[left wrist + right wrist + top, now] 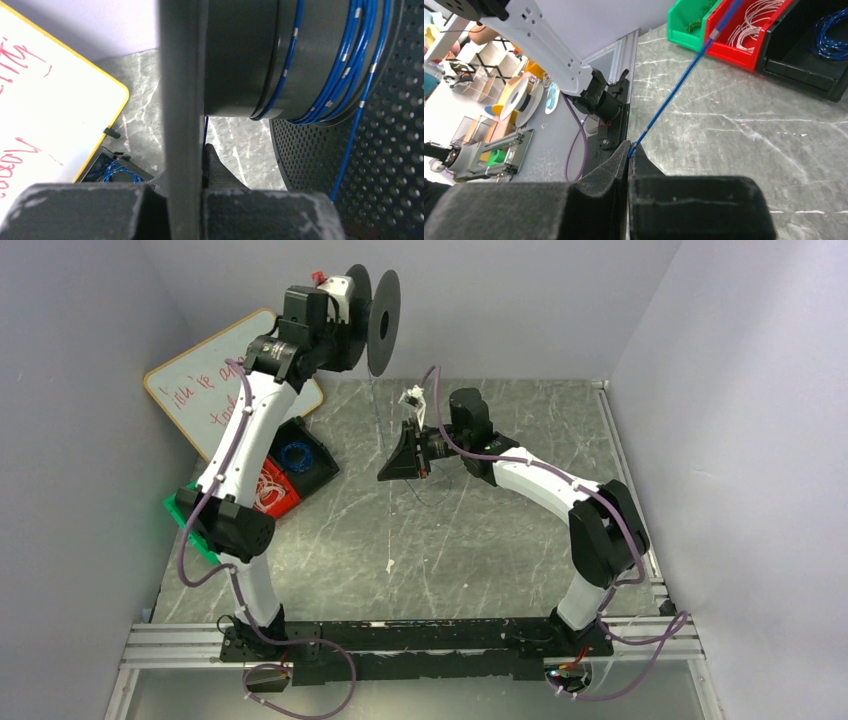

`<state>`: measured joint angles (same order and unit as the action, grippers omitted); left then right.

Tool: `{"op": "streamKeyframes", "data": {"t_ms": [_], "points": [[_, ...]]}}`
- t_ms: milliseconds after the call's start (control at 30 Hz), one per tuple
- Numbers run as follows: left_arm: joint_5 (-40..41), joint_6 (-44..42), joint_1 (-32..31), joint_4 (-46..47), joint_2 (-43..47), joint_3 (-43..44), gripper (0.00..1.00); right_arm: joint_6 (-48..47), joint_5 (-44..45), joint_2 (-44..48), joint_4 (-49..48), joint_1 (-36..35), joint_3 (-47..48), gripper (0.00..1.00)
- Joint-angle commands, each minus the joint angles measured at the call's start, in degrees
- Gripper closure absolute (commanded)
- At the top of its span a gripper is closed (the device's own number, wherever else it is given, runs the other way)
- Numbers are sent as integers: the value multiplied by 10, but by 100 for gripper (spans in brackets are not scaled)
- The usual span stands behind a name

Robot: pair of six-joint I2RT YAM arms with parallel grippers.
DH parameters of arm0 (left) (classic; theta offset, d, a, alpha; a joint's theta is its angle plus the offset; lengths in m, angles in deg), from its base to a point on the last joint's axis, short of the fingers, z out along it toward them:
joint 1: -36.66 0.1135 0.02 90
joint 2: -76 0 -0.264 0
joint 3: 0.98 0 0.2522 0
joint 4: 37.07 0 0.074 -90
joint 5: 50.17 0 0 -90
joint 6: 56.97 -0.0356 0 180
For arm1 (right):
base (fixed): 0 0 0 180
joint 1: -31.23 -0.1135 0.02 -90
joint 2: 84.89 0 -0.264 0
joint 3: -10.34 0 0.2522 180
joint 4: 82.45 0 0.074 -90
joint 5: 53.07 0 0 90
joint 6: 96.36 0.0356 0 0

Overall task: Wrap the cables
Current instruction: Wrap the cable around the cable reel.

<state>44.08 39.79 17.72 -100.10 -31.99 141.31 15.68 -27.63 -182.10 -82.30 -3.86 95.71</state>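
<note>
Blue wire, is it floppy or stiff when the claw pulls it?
The wire is probably floppy: it curls in tight loops around the spool. It runs straight from the right claw, so likely pulled taut. Being so thin, it's probably very light.

**Left arm** (pixel 250 425) and **right arm** (pixel 530 480): curved white link shells set between bulky black joint housings (pixel 245 530). A purple hose (pixel 183 555) runs along each arm. Small white clips pin it to the white shells, and it loops free near the black mounting plate (pixel 400 650) on the aluminium rail (pixel 170 645). A small red part (pixel 319 278) tops the left wrist.

**Left fingers** (pixel 75 212) and **right fingers** (pixel 704 205): blocky, dark grey and matte, with a rough, scuffed surface, narrowing to wedge tips.
</note>
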Motion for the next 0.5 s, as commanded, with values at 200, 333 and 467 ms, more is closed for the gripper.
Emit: {"op": "streamKeyframes", "data": {"t_ms": [200,333,467], "points": [[-62,59,43,100,102,27,98,-30,-90,-28,55,-18,12,97],[-146,66,47,98,118,-13,98,-34,-93,-33,59,-7,17,97],[-249,73,53,106,130,-42,98,-54,-76,-41,78,24,16,98]]}}
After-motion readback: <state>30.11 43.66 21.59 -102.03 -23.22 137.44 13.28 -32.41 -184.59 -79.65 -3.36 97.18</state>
